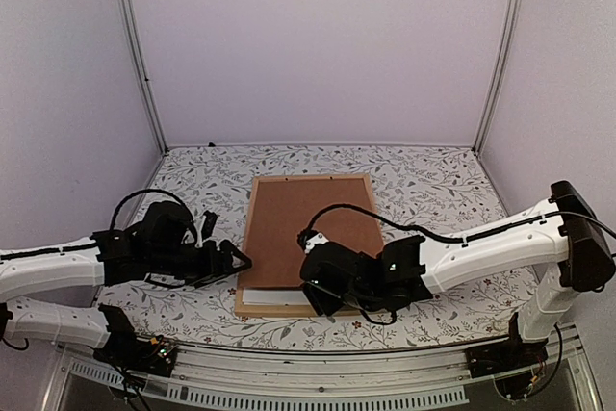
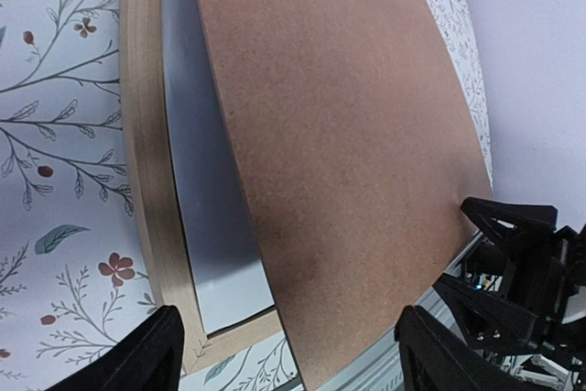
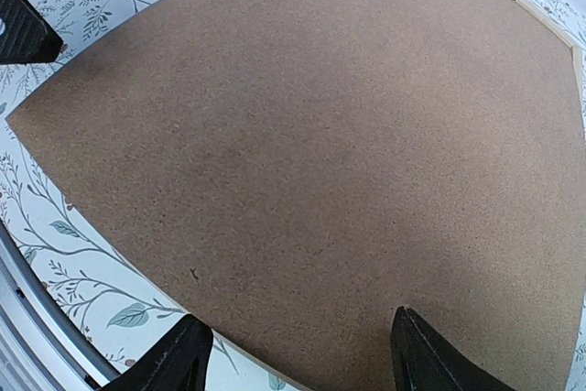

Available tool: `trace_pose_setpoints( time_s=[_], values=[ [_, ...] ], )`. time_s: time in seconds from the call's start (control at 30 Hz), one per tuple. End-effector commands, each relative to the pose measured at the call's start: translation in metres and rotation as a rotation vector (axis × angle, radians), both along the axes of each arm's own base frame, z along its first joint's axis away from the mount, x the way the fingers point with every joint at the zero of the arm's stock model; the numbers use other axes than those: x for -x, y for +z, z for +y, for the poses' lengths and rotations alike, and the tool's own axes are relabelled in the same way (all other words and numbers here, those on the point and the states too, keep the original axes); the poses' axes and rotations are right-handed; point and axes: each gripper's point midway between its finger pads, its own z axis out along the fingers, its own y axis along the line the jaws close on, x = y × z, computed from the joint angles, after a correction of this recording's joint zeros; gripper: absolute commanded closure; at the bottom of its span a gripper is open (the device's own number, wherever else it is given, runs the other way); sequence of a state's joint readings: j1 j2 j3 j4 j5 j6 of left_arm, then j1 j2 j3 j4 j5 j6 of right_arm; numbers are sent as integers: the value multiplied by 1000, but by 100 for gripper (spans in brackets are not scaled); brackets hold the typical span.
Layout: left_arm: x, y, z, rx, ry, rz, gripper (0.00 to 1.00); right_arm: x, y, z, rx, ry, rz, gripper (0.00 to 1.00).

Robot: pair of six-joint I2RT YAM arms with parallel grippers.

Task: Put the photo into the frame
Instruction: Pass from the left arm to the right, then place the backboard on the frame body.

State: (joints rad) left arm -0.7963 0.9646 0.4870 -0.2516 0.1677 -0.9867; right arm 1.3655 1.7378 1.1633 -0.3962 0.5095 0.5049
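one wooden frame [image 1: 313, 178], thin pale bars, rectangular, lies flat mid-table [image 1: 423, 190] on leaf-print cloth. one brown board [image 1: 308, 228], matte and speckled, covers most of its opening. a pale smooth strip [image 1: 274, 296] shows along the left and near bars; whether this is the photo cannot be told, as no print side shows. the left gripper [image 1: 236, 262] sits just beside the left bar, its two fingers spread wide and empty. the right gripper [image 1: 322, 294] hangs over the board's near part, its two fingers apart and holding nothing.
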Motion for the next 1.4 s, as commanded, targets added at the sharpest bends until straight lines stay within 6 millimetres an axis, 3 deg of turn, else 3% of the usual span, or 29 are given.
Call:
trace_pose_setpoints(
  time_s=[0.0,0.3,0.63,0.87,1.13,1.37],
  values=[
    [-15,9,1,-1,15,-44,17,-10,20,-1,-79,-44,-24,30],
    [-30,16,16,41,70,-65,16,-15,34,-1,-117,-52,-8,34],
    [-26,-1,19,60,82,-36,16,-25,47,-9,-181,-96,25,38],
    [-23,2,13,201,98,-23,16,-30,52,-19,-241,-136,51,40],
    [-20,-1,30,223,161,-41,17,-37,63,-21,-290,-149,65,41],
    [-30,-21,48,-2,170,-60,17,-40,67,-21,-321,-144,78,42]
  ],
)
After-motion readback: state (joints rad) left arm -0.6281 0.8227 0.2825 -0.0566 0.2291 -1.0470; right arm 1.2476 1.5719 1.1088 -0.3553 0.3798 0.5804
